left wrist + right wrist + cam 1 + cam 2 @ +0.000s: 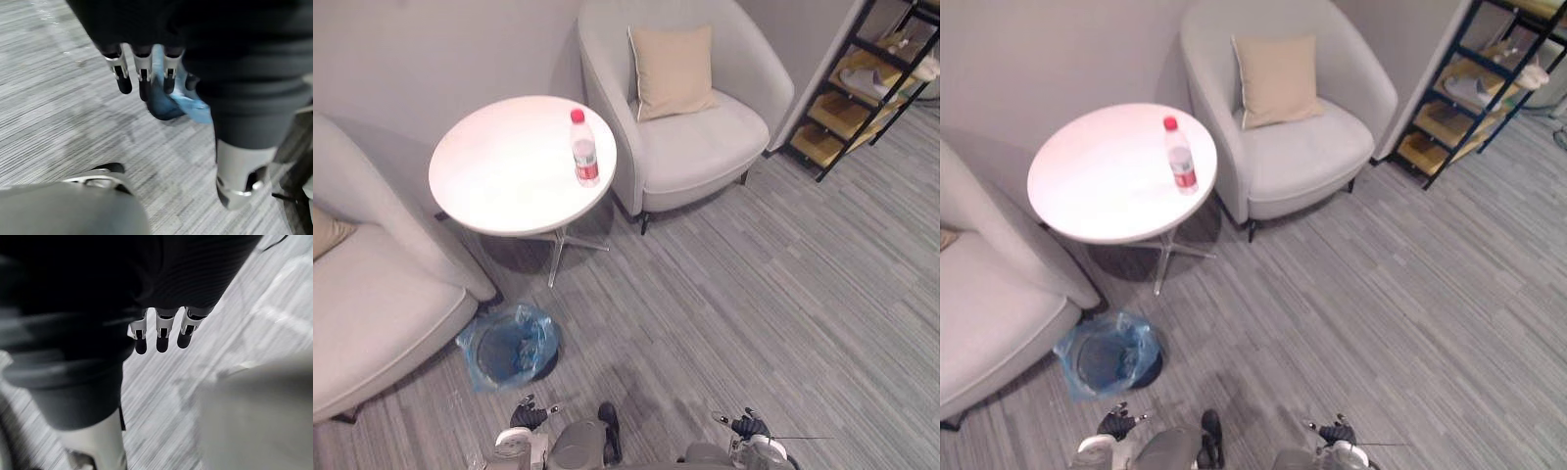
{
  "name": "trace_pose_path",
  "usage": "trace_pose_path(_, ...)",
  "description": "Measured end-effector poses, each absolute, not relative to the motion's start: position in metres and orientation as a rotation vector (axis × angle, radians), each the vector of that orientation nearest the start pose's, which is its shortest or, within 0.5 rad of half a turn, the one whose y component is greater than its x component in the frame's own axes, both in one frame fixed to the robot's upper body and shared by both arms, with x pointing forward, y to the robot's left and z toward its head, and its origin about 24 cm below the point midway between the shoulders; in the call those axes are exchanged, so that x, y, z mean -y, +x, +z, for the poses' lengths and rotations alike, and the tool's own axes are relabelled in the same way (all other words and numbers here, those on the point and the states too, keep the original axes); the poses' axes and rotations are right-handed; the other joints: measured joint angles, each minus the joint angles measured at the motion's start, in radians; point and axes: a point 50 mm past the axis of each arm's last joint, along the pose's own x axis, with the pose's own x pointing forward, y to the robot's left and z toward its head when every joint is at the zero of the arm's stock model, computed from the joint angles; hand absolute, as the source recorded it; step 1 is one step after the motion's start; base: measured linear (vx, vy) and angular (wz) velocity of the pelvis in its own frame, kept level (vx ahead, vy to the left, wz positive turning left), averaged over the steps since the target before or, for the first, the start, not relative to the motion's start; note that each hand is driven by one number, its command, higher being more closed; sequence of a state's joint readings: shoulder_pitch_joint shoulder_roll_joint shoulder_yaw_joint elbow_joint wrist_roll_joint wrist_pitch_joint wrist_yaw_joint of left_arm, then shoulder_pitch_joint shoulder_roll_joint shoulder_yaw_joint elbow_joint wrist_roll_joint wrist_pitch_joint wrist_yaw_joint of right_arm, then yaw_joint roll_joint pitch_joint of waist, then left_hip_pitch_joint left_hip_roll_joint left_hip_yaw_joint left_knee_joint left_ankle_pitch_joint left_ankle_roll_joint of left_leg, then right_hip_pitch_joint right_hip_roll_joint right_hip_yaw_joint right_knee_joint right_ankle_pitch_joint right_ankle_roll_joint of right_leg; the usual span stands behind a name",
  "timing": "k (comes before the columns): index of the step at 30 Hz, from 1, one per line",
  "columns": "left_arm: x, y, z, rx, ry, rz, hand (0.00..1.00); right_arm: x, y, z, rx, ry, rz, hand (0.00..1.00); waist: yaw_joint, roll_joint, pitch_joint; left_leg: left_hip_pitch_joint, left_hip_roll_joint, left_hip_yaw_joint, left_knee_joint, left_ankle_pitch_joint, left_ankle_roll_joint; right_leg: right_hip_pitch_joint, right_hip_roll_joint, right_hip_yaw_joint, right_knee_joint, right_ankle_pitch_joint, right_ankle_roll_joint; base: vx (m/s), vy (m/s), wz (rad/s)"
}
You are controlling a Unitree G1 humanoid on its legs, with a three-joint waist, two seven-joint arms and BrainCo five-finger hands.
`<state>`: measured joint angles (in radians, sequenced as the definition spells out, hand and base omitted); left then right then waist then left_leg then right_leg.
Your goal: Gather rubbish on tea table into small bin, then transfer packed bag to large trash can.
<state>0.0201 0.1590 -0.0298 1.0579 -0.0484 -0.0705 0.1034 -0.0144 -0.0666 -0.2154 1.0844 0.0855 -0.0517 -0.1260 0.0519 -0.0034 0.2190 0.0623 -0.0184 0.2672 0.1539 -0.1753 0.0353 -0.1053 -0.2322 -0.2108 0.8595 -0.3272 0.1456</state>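
Note:
A clear plastic bottle point(584, 149) with a red cap and red label stands upright near the right edge of the round white tea table point(499, 176). On the floor in front of the table sits a small dark bin point(509, 346) lined with a blue bag; the bag's blue film point(188, 100) also shows past my left hand. My left hand point(530, 413) hangs low near the bin, fingers point(143, 73) straight and holding nothing. My right hand point(750, 427) hangs low on the other side, fingers point(163, 333) relaxed and empty.
A grey armchair point(695, 117) with a beige cushion point(673, 70) stands right of the table. Another grey seat point(372, 284) lies to the left, close to the bin. A black shelf rack point(871, 78) with shoes stands at the far right. Grey striped carpet covers the floor.

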Motion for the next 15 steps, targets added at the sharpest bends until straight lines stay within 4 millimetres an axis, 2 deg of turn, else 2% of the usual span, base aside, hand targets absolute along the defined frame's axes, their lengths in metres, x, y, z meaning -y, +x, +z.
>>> trace_pose_path(1, -0.21, 0.124, -0.15, -0.998, 0.163, 0.172, 0.0, 0.206, 0.131, -0.151, -0.992, 0.054, -0.377, 0.0, -0.006, 0.01, 0.004, 0.035, 0.009, -0.008, -0.015, 0.0, 0.0, -0.032, 0.001, -0.032, -0.042, -0.018, -0.033, 0.35, -0.031, 0.23)
trace_pose_path(3, -0.207, 0.124, -0.15, -0.996, 0.156, 0.168, 0.0, 0.208, 0.134, -0.149, -0.977, 0.051, -0.376, 0.0, -0.013, 0.025, 0.008, 0.054, 0.022, -0.029, -0.013, 0.0, 0.0, -0.078, 0.008, -0.049, -0.134, -0.026, -0.05, 0.3, -0.074, 0.33)
trace_pose_path(4, -0.203, 0.125, -0.151, -0.996, 0.152, 0.162, 0.0, 0.212, 0.137, -0.147, -0.957, 0.043, -0.377, 0.0, -0.018, 0.033, 0.011, 0.071, 0.044, -0.053, -0.013, 0.0, 0.0, -0.111, 0.033, -0.034, -0.242, -0.008, -0.066, 0.27, -0.14, 0.46)
trace_pose_path(5, -0.202, 0.124, -0.151, -0.997, 0.15, 0.16, 0.0, 0.215, 0.14, -0.145, -0.944, 0.037, -0.381, 0.0, -0.021, 0.042, 0.016, 0.084, 0.061, -0.074, -0.011, -0.002, -0.003, -0.128, 0.062, 0.006, -0.358, 0.044, -0.06, 0.42, -0.265, 0.7)
trace_pose_path(6, -0.205, 0.122, -0.151, -1.001, 0.155, 0.166, 0.0, 0.215, 0.137, -0.146, -0.95, 0.037, -0.382, 0.0, -0.028, 0.026, 0.007, 0.094, 0.061, -0.1, -0.001, -0.022, -0.037, -0.13, 0.079, 0.065, -0.493, 0.157, -0.064, 0.43, -0.292, 0.68)
trace_pose_path(7, -0.208, 0.121, -0.151, -1.004, 0.16, 0.17, 0.0, 0.215, 0.134, -0.147, -0.961, 0.038, -0.383, 0.0, -0.029, 0.011, 0.0, 0.099, 0.056, -0.117, 0.008, -0.043, -0.068, -0.133, 0.077, 0.088, -0.528, 0.226, -0.081, 0.36, -0.284, 0.74)
trace_pose_path(8, -0.209, 0.119, -0.152, -1.013, 0.151, 0.184, 0.0, 0.216, 0.131, -0.148, -0.971, 0.044, -0.388, 0.0, -0.037, 0.011, -0.008, 0.117, 0.059, -0.148, 0.015, -0.089, -0.107, -0.145, 0.075, 0.097, -0.488, 0.254, -0.074, 0.29, -0.243, 0.55)
trace_pose_path(9, -0.202, 0.117, -0.155, -1.025, 0.126, 0.187, 0.0, 0.223, 0.132, -0.146, -0.97, 0.016, -0.392, 0.0, -0.038, 0.046, -0.019, 0.114, 0.095, -0.163, 0.031, -0.102, -0.118, -0.145, 0.093, 0.06, -0.451, 0.224, -0.092, 0.36, -0.305, 0.61)
trace_pose_path(10, -0.196, 0.116, -0.156, -1.029, 0.104, 0.187, 0.0, 0.228, 0.13, -0.146, -0.976, 0.005, -0.399, 0.0, -0.039, 0.054, -0.028, 0.08, 0.11, -0.18, 0.108, -0.105, -0.123, -0.133, 0.095, 0.04, -0.451, 0.184, -0.095, 0.4, -0.362, 0.53)
trace_pose_path(11, -0.192, 0.117, -0.156, -1.025, 0.089, 0.186, 0.0, 0.229, 0.129, -0.147, -0.978, 0.004, -0.402, 0.0, -0.04, 0.063, -0.028, 0.034, 0.128, -0.191, 0.198, -0.107, -0.127, -0.113, 0.096, 0.013, -0.459, 0.17, -0.102, 0.3, -0.314, 0.68)
trace_pose_path(13, -0.182, 0.121, -0.156, -1.011, 0.052, 0.181, 0.0, 0.232, 0.121, -0.148, -0.99, 0.014, -0.431, 0.0, -0.042, 0.076, -0.018, -0.086, 0.196, -0.177, 0.477, -0.075, -0.186, -0.026, 0.115, -0.046, -0.501, 0.143, -0.127, 0.26, -0.255, 0.64)
trace_pose_path(15, -0.177, 0.124, -0.155, -1.0, 0.037, 0.176, 0.0, 0.233, 0.113, -0.15, -1.009, 0.012, -0.444, 0.0, -0.04, 0.075, -0.016, -0.132, 0.251, -0.099, 0.591, -0.079, -0.172, 0.067, 0.124, -0.09, -0.542, 0.126, -0.141, 0.26, -0.17, 0.5)
